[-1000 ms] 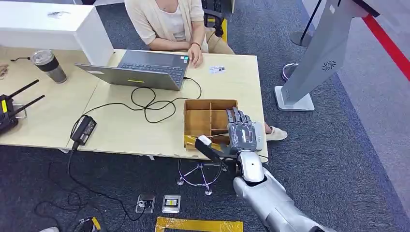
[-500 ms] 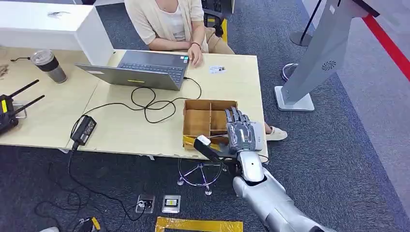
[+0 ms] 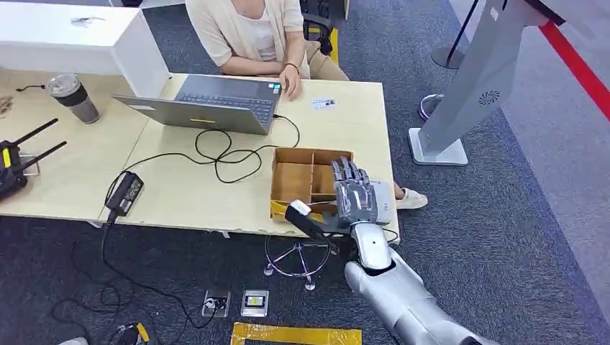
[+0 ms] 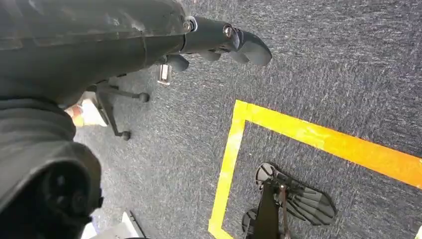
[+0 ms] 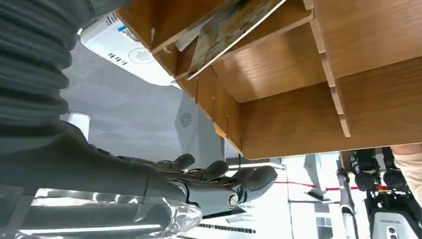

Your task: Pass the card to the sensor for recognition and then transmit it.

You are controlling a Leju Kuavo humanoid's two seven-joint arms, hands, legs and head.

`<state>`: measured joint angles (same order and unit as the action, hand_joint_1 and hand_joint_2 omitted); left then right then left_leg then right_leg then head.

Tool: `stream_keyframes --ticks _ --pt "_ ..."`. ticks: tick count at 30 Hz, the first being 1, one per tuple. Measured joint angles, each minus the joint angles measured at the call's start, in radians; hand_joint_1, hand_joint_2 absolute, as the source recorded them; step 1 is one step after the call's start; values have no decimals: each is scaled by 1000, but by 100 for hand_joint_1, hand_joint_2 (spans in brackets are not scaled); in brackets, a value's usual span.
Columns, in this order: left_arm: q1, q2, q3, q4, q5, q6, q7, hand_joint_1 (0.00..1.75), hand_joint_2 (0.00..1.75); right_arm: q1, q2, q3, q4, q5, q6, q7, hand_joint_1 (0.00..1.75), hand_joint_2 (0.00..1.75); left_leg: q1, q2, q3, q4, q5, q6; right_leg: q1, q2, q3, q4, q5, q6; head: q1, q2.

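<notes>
Head view: right hand (image 3: 354, 198) reaches over the near right corner of the light wooden table (image 3: 180, 194), palm down above the right-hand compartments of the divided wooden box (image 3: 293, 181); fingers extended and spread, thumb stuck out sideways toward the box's near wall, nothing held between them; right wrist view agrees (fingers (image 5: 219, 180) stretched out and apart, empty, alongside the box's outer wall); silver forearm comes up from the lower edge of the head view. A card (image 5: 231, 27) lies tilted inside one compartment of the box, one long edge propped on a divider, seen in the right wrist view; in the head view the hand covers that part of the box, so which compartment I cannot tell. A second small card (image 3: 324, 103) lies flat on the far side of the table, just beside the laptop (image 3: 208, 108), well apart from the hand. Left hand (image 4: 219, 42) hangs over dark carpet near a yellow tape line (image 4: 308, 137); fingers open and nearly straight, holding nothing visible. A person (image 3: 252, 32) sits at the far side of the table, one hand on the laptop's edge. Grey kiosk stand (image 3: 467, 93) on the carpet to the right of the table; black cable and power brick (image 3: 124, 192) run across the tabletop; tumbler (image 3: 72, 97) at the left.
</notes>
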<state>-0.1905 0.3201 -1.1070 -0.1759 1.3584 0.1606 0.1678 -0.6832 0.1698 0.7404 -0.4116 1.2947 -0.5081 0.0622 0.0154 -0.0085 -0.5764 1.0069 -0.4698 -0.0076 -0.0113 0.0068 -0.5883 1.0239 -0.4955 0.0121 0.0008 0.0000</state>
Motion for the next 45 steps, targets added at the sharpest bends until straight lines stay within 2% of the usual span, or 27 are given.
stream_keyframes --ticks 31,45 --pt "3 3 8 0 -5 -13 -11 0 0 6 2 1 -108 -65 72 -46 0 175 0 0 0 0 0 0 0 0 0 0 0 0 0 0" --pt "3 3 15 0 -11 -4 -11 0 0 25 3 2 -132 -80 90 -32 0 175 0 0 0 0 0 0 0 0 0 0 0 0 0 0"
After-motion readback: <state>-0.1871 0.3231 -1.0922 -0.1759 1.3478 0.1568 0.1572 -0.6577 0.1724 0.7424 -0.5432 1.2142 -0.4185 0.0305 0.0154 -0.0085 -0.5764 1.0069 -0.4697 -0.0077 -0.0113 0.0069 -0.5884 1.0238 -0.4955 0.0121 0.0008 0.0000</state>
